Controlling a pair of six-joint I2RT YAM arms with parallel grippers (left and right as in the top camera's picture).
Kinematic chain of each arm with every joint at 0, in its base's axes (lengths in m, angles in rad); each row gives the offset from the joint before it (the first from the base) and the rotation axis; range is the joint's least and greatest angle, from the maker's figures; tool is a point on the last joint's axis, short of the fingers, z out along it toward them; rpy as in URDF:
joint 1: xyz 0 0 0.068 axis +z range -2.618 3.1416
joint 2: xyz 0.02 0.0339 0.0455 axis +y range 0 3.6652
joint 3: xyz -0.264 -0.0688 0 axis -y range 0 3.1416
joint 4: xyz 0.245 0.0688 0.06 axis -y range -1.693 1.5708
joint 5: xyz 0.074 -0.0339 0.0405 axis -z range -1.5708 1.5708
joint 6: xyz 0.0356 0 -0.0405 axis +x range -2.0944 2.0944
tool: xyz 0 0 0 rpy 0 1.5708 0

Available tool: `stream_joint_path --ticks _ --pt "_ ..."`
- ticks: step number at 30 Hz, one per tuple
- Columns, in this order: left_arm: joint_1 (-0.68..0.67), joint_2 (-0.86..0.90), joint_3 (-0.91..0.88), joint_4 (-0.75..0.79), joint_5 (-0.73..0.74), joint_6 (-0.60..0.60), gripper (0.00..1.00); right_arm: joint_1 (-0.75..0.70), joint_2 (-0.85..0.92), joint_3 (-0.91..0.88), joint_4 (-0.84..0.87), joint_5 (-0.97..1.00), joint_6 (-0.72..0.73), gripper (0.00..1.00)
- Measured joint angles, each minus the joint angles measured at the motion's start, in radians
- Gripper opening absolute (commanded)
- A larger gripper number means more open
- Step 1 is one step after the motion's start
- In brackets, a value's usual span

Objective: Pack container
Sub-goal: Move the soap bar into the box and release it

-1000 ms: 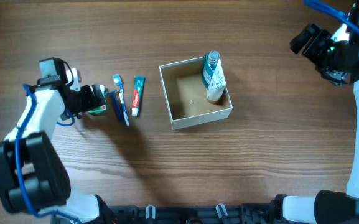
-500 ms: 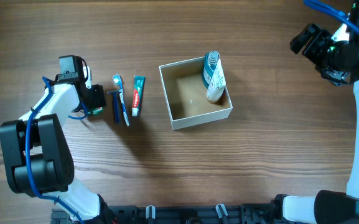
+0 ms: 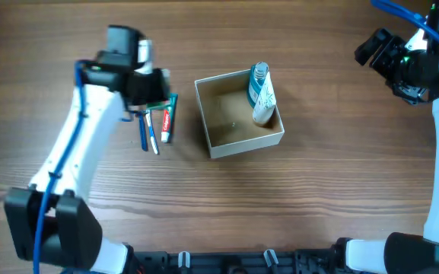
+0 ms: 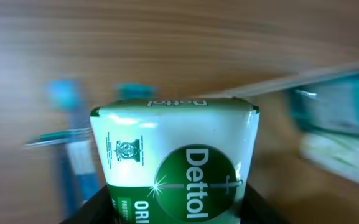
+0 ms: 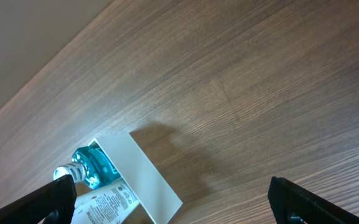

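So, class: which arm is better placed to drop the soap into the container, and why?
Left. The left gripper holds the soap close beside the container, which has free floor. The right gripper is open, empty and far off on the container's other side.

One container [image 3: 246, 144]. Inside it, one teal bottle [image 3: 259, 76] and one white tube [image 3: 263, 108]. Outside it, one toothpaste tube [image 3: 167, 125], two slim blue-handled items [image 3: 143, 135] too small to name, and one Dettol soap packet [image 4: 179, 162].
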Motion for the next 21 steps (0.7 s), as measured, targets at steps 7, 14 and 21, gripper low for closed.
stream_joint_path --ticks 7,14,21 --pt "-0.354 0.1 0.006 0.198 -0.01 -0.253 0.43 0.0 0.0 0.0 0.0 0.0 0.0 1.0" --pt "-0.384 0.274 0.006 0.229 -0.059 -0.389 0.75 0.0 0.0 0.0 0.0 0.0 0.0 1.0" --pt "-0.384 0.197 0.044 0.194 -0.063 -0.359 1.0 0.0 0.0 0.0 0.0 0.0 0.0 1.0"
